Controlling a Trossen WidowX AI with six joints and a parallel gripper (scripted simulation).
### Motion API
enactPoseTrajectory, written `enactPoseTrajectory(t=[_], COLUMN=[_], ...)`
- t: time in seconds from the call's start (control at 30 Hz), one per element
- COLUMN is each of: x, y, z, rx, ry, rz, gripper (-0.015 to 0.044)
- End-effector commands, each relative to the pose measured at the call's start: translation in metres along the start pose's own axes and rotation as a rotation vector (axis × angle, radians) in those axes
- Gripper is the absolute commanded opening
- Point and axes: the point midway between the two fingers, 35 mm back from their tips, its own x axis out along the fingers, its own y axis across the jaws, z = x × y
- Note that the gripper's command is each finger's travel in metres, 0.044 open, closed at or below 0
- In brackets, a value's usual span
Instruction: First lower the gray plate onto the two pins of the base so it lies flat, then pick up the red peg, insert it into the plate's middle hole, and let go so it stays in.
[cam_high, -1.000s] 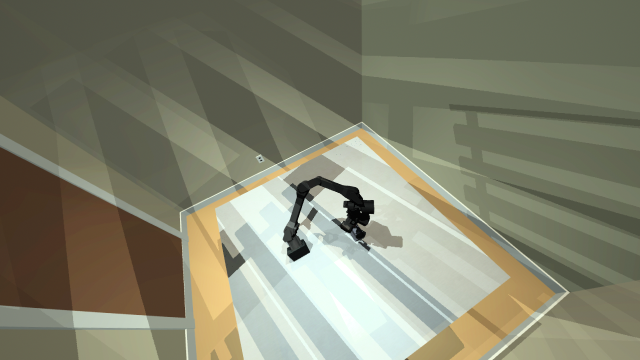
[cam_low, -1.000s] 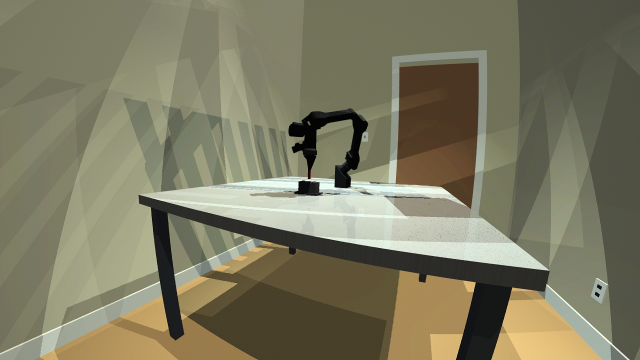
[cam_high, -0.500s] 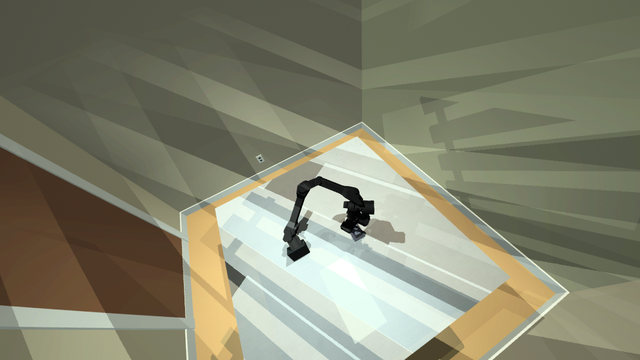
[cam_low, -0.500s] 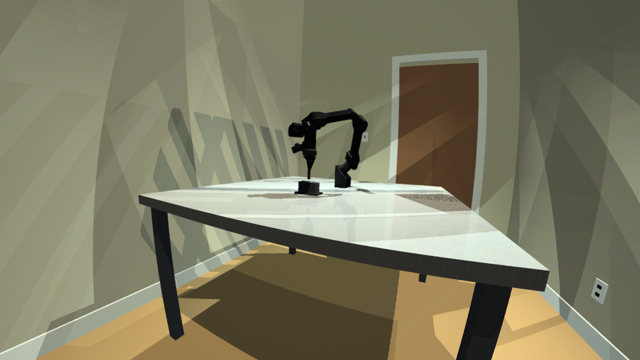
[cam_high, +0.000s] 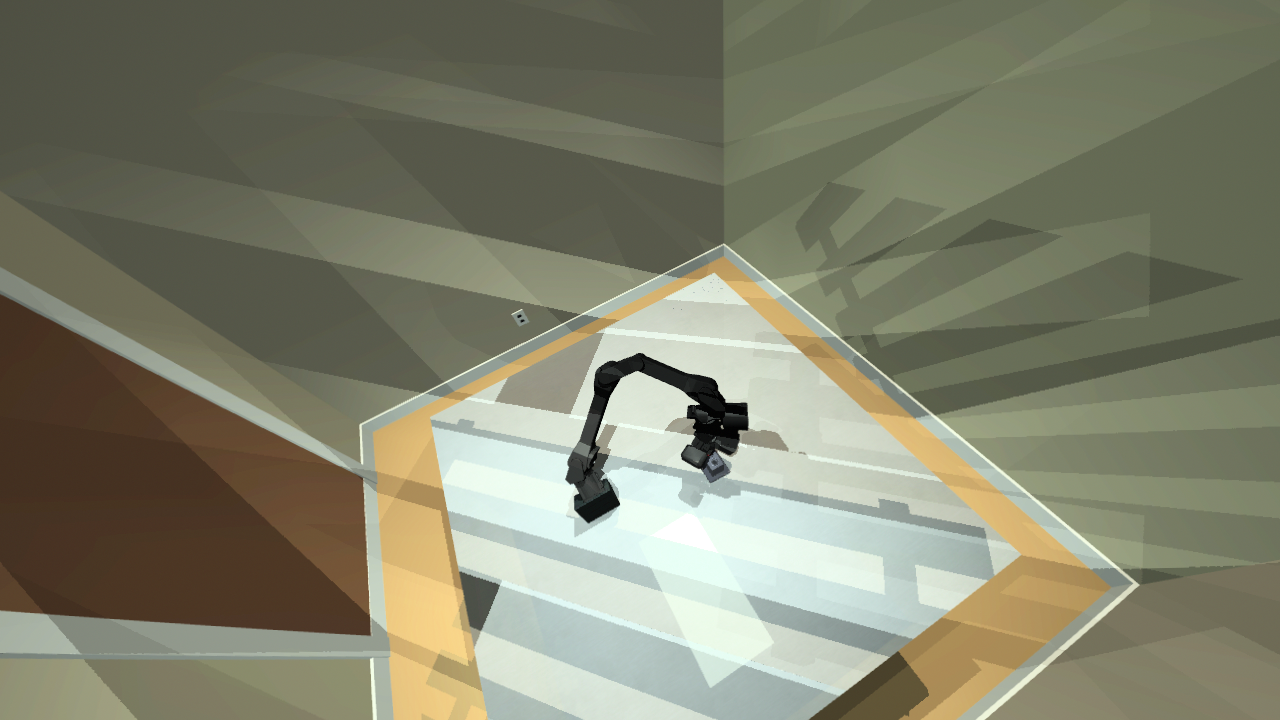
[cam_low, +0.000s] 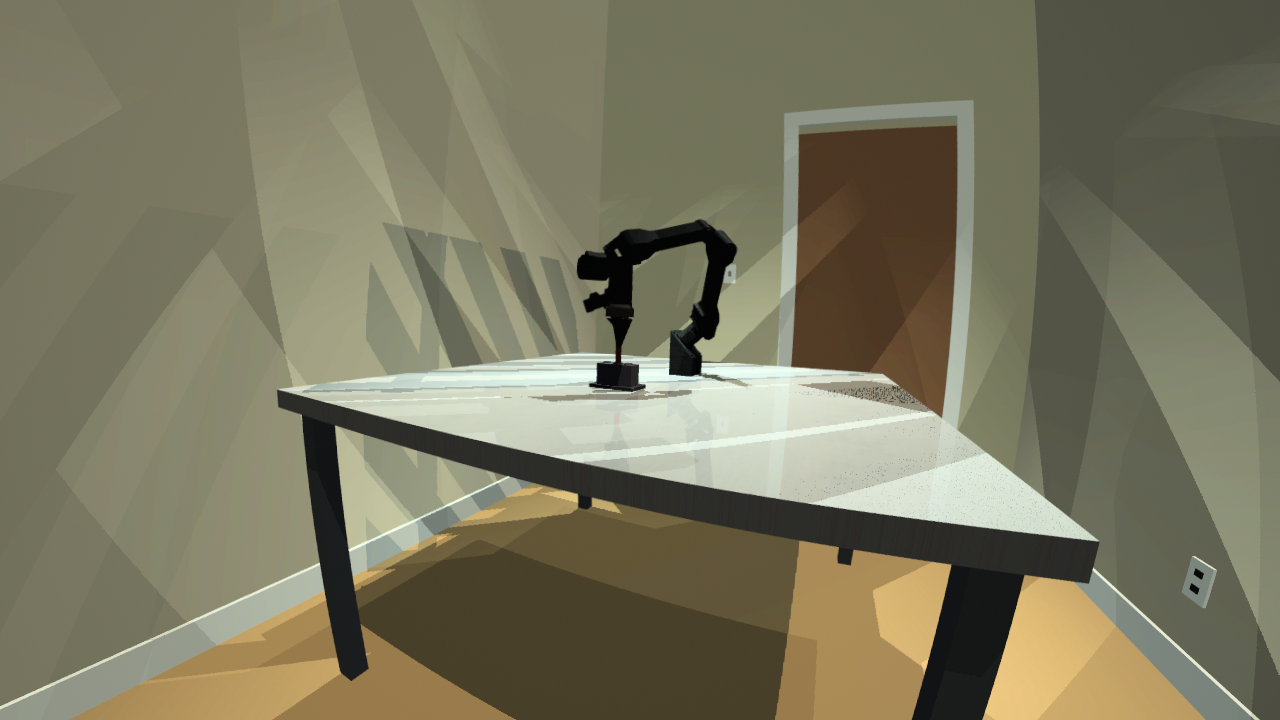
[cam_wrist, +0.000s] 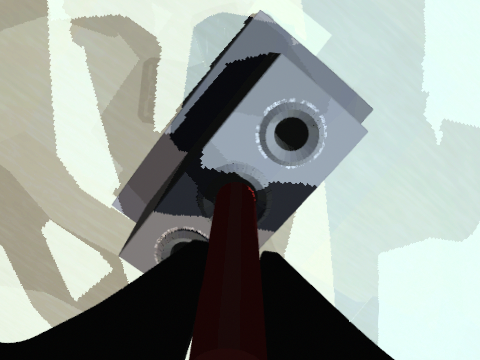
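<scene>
My gripper (cam_low: 618, 345) (cam_wrist: 232, 261) is shut on the red peg (cam_low: 618, 356) (cam_wrist: 232, 310) and holds it upright, tip down, over the gray plate. The gray plate (cam_high: 715, 465) (cam_low: 617, 374) (cam_wrist: 240, 135) is a block with holes in a row and sits flat on the wider base (cam_low: 617, 386) (cam_wrist: 300, 56). In the wrist view the peg tip covers part of the middle hole. In the exterior view the peg's lower end meets the plate's top. I cannot tell whether the tip has entered the hole. The base's pins are hidden, and the peg partly hides the hole.
The base stands on the white table (cam_high: 689, 617) (cam_low: 716, 447). The arm's own foot (cam_high: 595, 501) (cam_low: 685, 354) stands on the same table, a short way from the base. Hard shadows and bright light patches cross the table, the plate and the walls.
</scene>
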Motion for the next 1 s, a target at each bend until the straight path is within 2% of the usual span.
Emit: enactPoseTrajectory(t=[0.0, 0.9, 0.97], x=[-0.0008, 0.0015, 0.0015], y=[0.0002, -0.0006, -0.0006], z=[0.0003, 0.0009, 0.0009], rx=[-0.001, -0.001, -0.001], ry=[-0.001, 0.0, 0.0], rz=[0.001, 0.0, 0.0], gripper=[0.0, 0.0, 0.0053])
